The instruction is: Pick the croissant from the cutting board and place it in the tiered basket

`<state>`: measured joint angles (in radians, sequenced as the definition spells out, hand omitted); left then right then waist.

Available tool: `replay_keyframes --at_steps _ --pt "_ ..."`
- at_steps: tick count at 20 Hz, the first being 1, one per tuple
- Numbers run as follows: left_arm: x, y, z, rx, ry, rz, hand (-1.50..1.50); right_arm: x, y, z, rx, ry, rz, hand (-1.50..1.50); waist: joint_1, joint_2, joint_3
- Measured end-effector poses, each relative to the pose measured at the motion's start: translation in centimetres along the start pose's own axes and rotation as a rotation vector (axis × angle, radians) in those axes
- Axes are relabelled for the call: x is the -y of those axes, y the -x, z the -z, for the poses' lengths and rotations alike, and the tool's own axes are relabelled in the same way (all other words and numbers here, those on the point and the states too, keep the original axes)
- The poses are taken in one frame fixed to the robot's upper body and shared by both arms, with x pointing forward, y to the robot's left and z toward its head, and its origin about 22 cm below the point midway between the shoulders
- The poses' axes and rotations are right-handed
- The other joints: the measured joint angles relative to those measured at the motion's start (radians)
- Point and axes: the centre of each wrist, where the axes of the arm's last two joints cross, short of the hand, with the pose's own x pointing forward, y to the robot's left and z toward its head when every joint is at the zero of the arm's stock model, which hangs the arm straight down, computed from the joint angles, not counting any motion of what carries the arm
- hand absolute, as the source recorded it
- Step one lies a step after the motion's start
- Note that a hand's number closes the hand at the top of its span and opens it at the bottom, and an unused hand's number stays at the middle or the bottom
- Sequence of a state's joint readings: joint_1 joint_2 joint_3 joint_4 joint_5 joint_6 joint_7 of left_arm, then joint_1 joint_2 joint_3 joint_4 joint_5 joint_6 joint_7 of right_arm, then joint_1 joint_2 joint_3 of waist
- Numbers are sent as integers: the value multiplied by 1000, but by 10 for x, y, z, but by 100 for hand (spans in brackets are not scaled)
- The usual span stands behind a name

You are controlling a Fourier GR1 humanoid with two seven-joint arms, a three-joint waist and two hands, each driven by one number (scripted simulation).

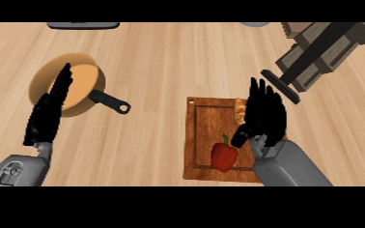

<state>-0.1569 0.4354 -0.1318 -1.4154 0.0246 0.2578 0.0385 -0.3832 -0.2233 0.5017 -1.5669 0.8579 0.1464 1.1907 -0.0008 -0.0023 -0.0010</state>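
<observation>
golden-orange croissant (241, 110) mostly hidden behind right hand (265, 116)

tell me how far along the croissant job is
Nothing looks done yet: the golden flaky croissant lies on the brown wooden cutting board, beside a red bell pepper. In hand: the right hand hovers open over the croissant, partly hiding it. Left: grasping, lifting and placing it in the grey tiered basket. The left hand rests open.

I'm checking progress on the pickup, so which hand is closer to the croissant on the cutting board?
Right. The right hand hangs over the croissant, covering most of it. The left hand is far across the counter, beside the pan.
</observation>
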Motion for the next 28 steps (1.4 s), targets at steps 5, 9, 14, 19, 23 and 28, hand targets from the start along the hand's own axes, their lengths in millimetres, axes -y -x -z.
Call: replay_keyframes --at_steps 5,9,14,19,23,28 --pt "-8 -5 5 6 0 1 0 -13 -4 -6 -1 22 -50 -150 0 0 0" --pt "-7 -2 2 3 7 -7 0 -18 -6 -5 -19 22 -63 -150 1 0 0" --pt "-2 0 -1 3 5 -3 0 -27 -8 1 -57 8 -62 -150 2 -1 -1" --pt "-4 0 6 -1 6 -2 0 -33 -10 4 -87 -2 -57 -150 0 -1 -2" --pt "-4 -2 7 -1 3 -3 0 -38 -4 11 -110 -9 -57 -150 0 -3 -3" --pt "3 3 4 6 4 -1 0 -42 2 26 -147 -33 -60 -150 1 -4 -4"
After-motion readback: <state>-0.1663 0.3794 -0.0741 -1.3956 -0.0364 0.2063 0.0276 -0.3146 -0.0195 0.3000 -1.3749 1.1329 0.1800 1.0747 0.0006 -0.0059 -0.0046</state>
